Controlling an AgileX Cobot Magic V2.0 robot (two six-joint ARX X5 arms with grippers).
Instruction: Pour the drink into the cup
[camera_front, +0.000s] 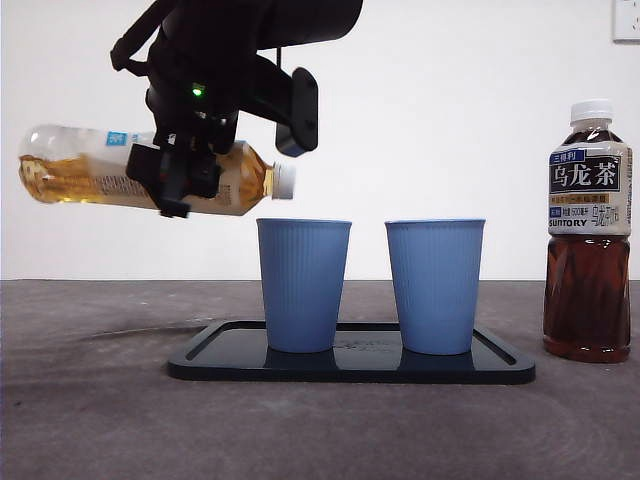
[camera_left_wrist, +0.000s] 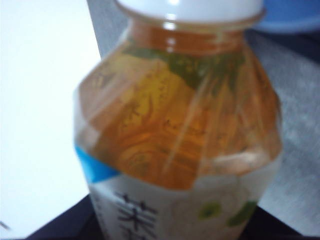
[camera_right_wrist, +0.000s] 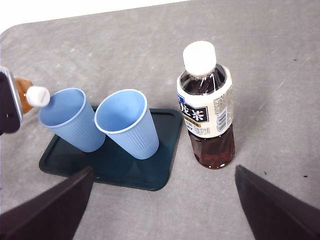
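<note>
The left hand (camera_front: 180, 165) gripped the amber tea bottle (camera_front: 100, 170) around its labelled middle and held it in the air, tipped almost level. The bottle's white cap (camera_front: 284, 180) was on and pointed toward the tray (camera_front: 210, 352), its neck hanging just above and just outside the rim of the nearer blue cup (camera_front: 303, 285). The pale golden tea lay pooled along the lower side of the bottle, from its base to its neck.

In the left wrist view the bottle (camera_left_wrist: 180, 140) filled nearly the whole picture, white cap (camera_left_wrist: 190, 9) away from the camera and the label's blue and green marks close by; the hand's own jaws were mostly hidden behind it.

The dark tray sat flat on the grey desk (camera_front: 90, 420). Two blue ribbed cups stood upright on it side by side, apart from each other: the nearer cup under the bottle's neck and the second cup (camera_front: 435, 285) on the tray's other half. Seen from the right wrist, both cups (camera_right_wrist: 70, 120) (camera_right_wrist: 127, 122) looked empty.

Beyond the tray's far end from the tilted bottle, a dark oolong tea bottle (camera_front: 588, 230) stood upright on the desk, capped, clear of the tray.

The right hand (camera_right_wrist: 162, 210) hovered high over the desk near the tray and the dark bottle, its jaws spread wide and holding nothing.
</note>
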